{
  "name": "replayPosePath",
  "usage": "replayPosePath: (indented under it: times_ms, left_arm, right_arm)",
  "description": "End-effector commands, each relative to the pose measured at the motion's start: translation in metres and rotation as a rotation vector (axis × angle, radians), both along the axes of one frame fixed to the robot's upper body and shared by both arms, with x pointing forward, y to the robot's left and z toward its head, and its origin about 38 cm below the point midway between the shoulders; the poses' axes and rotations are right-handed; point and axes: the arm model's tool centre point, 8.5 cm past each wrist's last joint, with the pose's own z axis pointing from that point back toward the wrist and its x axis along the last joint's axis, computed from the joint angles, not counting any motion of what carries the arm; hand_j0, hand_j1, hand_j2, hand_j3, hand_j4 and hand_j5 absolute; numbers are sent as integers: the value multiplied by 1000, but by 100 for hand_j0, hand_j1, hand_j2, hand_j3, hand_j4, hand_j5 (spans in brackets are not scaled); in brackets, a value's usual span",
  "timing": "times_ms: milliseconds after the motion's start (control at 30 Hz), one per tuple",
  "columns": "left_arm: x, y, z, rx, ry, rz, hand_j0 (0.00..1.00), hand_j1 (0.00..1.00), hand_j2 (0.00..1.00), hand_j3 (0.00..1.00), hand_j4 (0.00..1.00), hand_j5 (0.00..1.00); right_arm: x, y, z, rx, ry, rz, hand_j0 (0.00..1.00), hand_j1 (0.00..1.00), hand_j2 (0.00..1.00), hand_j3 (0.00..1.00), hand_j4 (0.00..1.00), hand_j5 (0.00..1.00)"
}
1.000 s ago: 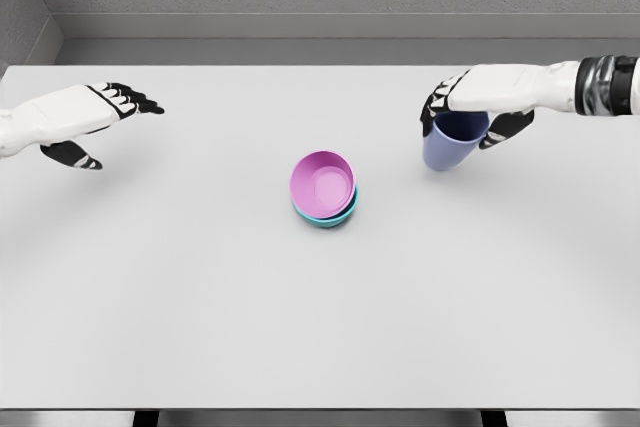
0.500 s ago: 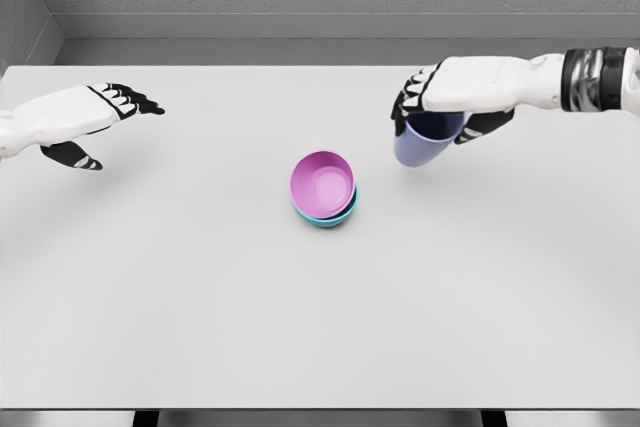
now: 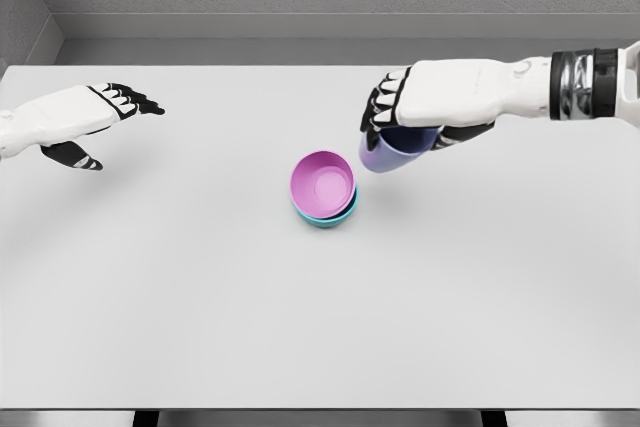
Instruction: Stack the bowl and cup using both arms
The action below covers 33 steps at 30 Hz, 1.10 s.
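You had the pink bowl (image 3: 323, 180) nested in the teal bowl (image 3: 336, 215), your right hand (image 3: 425, 107) clasped the cup (image 3: 392, 149) beside them, unplaced; left hand (image 3: 85, 117) hovered slack, empty.

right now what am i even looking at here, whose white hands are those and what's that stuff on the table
This is a simulator's render, seen from a camera on a humanoid robot's head, looking down at its own two arms. The left hand hovers at the left over the table, fingers relaxed, holding nothing. The right hand reaches in from the right and grips a blue-purple cup, lifted and tilted. Near the table's middle sits a pink bowl nested in a teal bowl. The cup hangs just right of the bowls, not yet on them.
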Motion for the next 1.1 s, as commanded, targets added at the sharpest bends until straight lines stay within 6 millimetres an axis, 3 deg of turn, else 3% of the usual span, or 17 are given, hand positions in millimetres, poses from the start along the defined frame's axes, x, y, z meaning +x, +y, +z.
replayPosePath:
  times_ms: [0,300,467,733,900,1067]
  left_arm:
    - [0,1,1,-6,0,3,100,100,100,100,100,100]
    - [0,0,1,-6,-1,2,100,100,100,100,100,100]
    - [0,0,1,-4,-1,2,100,100,100,100,100,100]
    - [0,0,0,-2,0,2,100,100,100,100,100,100]
    - [0,0,0,-2,0,2,100,100,100,100,100,100]
    - [0,1,1,-3,-1,3,100,100,100,100,100,100]
  right_arm:
    - [-1,4,3,12,-3,10,56,56,56,56,56,56]
    - [-10,35,3,42,-4,86,56,56,56,56,56,56]
    - [-12,56,-8,49,25,124,56,56,56,56,56,56]
    - [5,62,-31,39,86,91,56,56,56,56,56,56]
    - [10,58,-43,20,117,68,56,56,56,56,56,56]
    - [12,67,-51,16,137,79,56,56,56,56,56,56]
